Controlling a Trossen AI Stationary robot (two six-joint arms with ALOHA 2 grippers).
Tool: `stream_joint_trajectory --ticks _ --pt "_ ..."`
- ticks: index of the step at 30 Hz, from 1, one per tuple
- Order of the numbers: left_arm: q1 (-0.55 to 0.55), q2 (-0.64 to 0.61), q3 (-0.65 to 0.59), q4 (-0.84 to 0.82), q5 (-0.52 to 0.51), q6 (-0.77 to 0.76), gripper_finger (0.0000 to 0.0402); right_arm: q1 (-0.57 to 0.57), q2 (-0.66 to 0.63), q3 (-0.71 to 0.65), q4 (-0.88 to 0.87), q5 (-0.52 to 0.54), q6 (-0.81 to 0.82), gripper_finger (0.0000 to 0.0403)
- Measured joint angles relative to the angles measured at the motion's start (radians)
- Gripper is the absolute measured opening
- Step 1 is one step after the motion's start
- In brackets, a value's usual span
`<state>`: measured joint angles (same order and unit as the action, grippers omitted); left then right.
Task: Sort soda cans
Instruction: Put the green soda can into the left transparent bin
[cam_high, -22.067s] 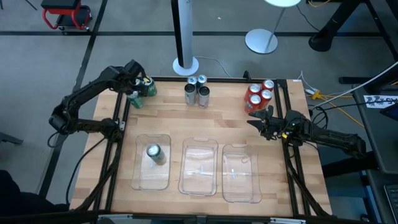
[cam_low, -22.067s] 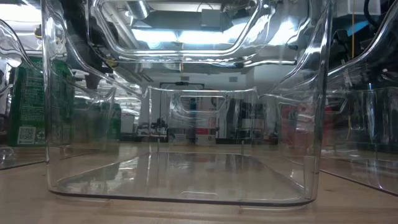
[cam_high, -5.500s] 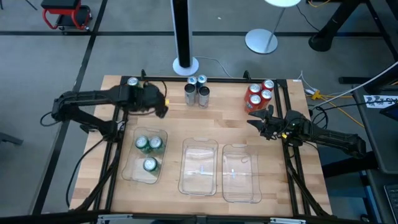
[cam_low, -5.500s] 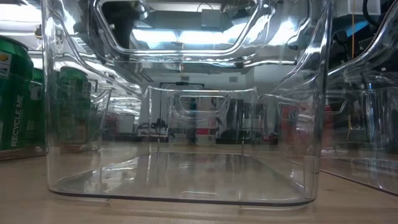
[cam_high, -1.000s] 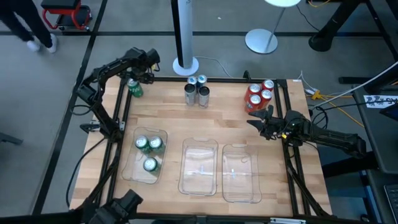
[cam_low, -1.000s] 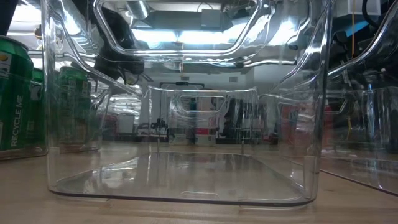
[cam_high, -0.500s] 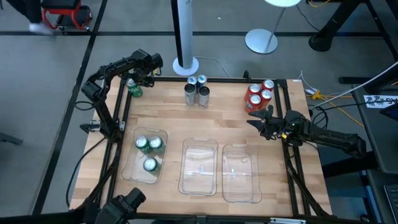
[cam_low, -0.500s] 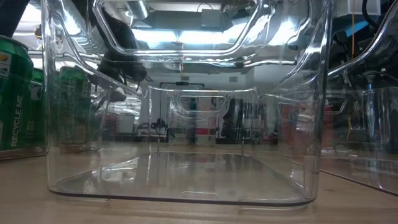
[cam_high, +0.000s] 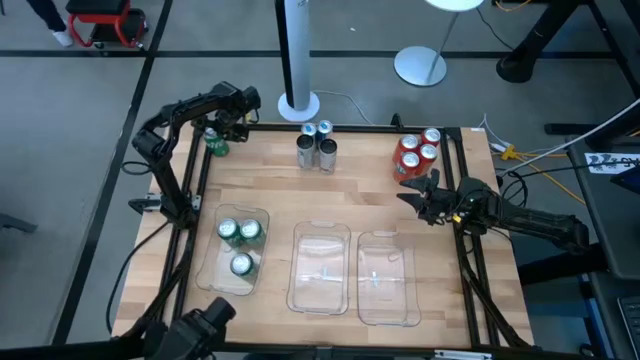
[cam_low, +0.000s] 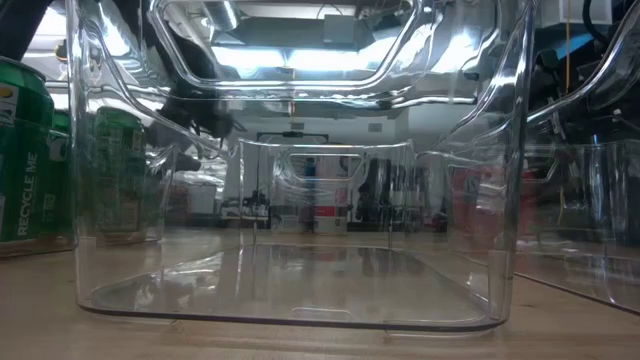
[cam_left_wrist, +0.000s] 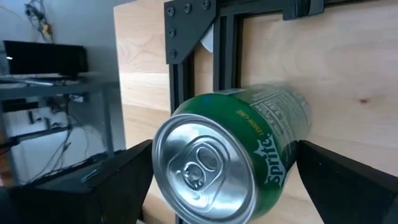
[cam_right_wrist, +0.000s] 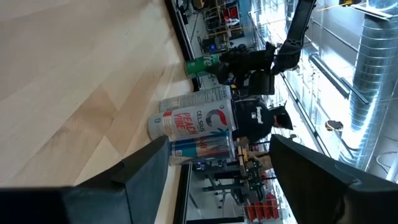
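Observation:
One green soda can (cam_high: 214, 143) stands at the table's far left corner, next to the black frame rail, with my left gripper (cam_high: 221, 127) down over it and its fingers on either side. Three more green cans (cam_high: 238, 242) stand in the left clear tray (cam_high: 212, 285). Silver-grey cans (cam_high: 317, 146) stand at the far middle and red cans (cam_high: 418, 150) at the far right. My right gripper (cam_high: 414, 191) hovers open just in front of the red cans, touching nothing. My left gripper has the green can between its two fingers, one finger (cam_left_wrist: 118, 180) on each side of the can's upper wall (cam_left_wrist: 283, 146), not closed on it. It comes from above, slanting in from the far side. The can stands upright with its base on the wood.
Two more clear trays, middle (cam_high: 320, 268) and right (cam_high: 388, 278), lie beside the left one. Black frame rails (cam_high: 190, 190) run along the table's sides. A lamp base (cam_high: 298, 104) stands beyond the far edge. A dark object (cam_high: 200, 325) shows at the near left edge.
My left arm has swung its elbow in and its gripper has edged slightly toward the table's far side over the green can, which stays standing in place. The dark object at the near left edge has moved right. My right arm is still.

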<state>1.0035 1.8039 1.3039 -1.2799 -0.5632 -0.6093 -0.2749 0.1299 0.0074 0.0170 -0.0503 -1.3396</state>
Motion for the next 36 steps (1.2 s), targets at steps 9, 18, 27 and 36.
stream_joint_trajectory --ticks 9,18,27,36 --pt "-0.004 -0.001 -0.002 0.021 0.051 0.024 0.0365 0.0 0.0 0.0 0.001 -0.002 0.0 0.0278" --pt "-0.004 0.001 -0.003 0.045 0.088 0.056 0.0365 0.0 0.0 0.0 0.002 -0.004 0.0 0.0278" --pt "-0.005 0.0 -0.003 0.07 0.104 0.089 0.0365 0.0 0.0 0.0 0.002 -0.004 0.0 0.0278" --pt "0.004 -0.002 -0.003 0.111 0.104 0.11 0.0365 0.0 0.0 0.0 0.002 -0.005 0.0 0.0278"
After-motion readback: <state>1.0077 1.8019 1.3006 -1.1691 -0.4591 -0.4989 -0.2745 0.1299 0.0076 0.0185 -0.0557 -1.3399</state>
